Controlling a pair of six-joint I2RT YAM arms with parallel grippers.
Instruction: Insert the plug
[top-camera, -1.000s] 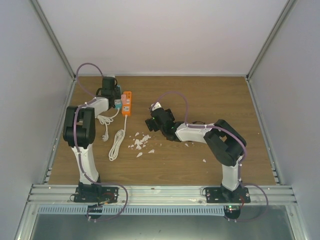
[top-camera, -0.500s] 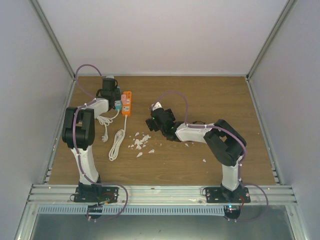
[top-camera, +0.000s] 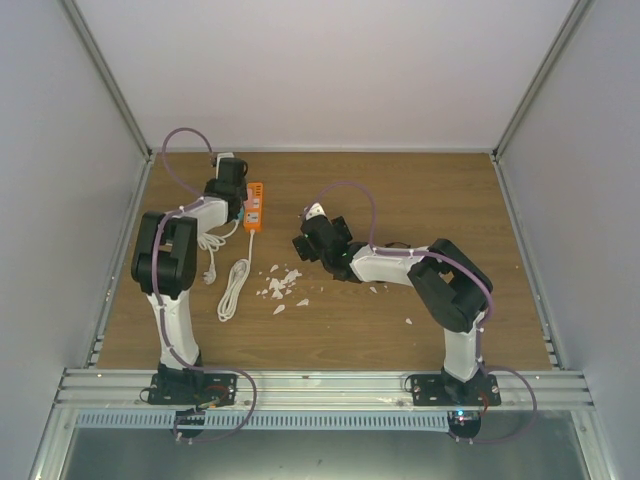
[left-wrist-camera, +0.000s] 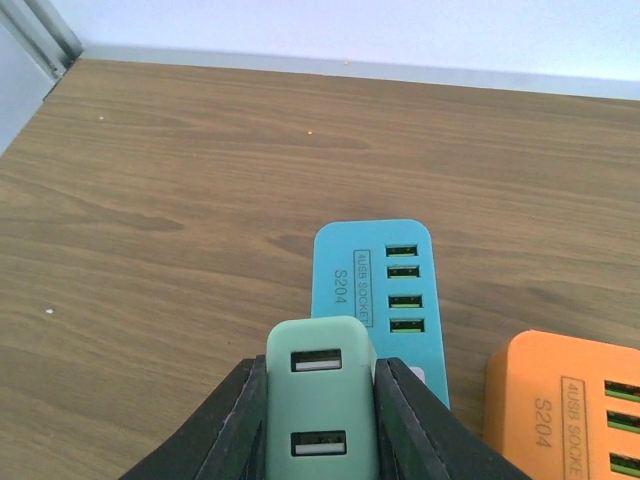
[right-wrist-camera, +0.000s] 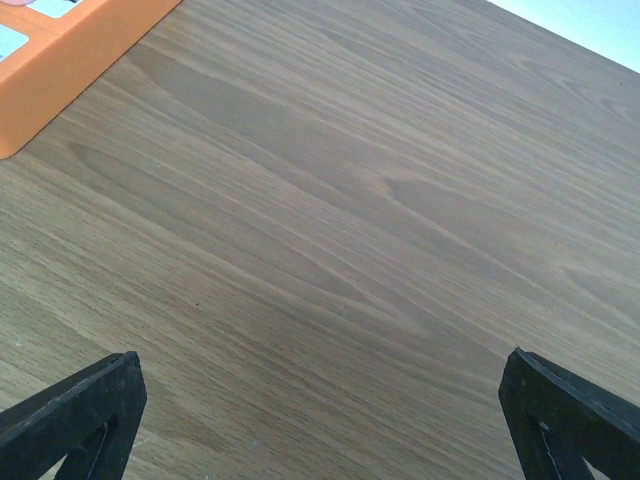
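Note:
The mint-green plug (left-wrist-camera: 320, 400), a block with two USB ports on its face, sits between the black fingers of my left gripper (left-wrist-camera: 320, 365), which is shut on it. Just beyond and under it lies a blue socket strip (left-wrist-camera: 375, 290) with several green USB ports. An orange socket strip (left-wrist-camera: 570, 400) lies to its right. In the top view my left gripper (top-camera: 232, 195) hangs at the back left beside the orange strip (top-camera: 254, 207). My right gripper (right-wrist-camera: 322, 370) stands open over bare wood, nothing between its fingers.
A coiled white cable (top-camera: 233, 285) with a plug end lies in front of the strips. White scraps (top-camera: 280, 283) are scattered mid-table. The right gripper (top-camera: 303, 232) hovers right of the orange strip, whose end (right-wrist-camera: 80, 50) shows in its wrist view. The back wall is close behind the strips.
My left wrist has shifted slightly right, toward the orange strip, and now covers the blue strip in the top view. The right arm has not moved.

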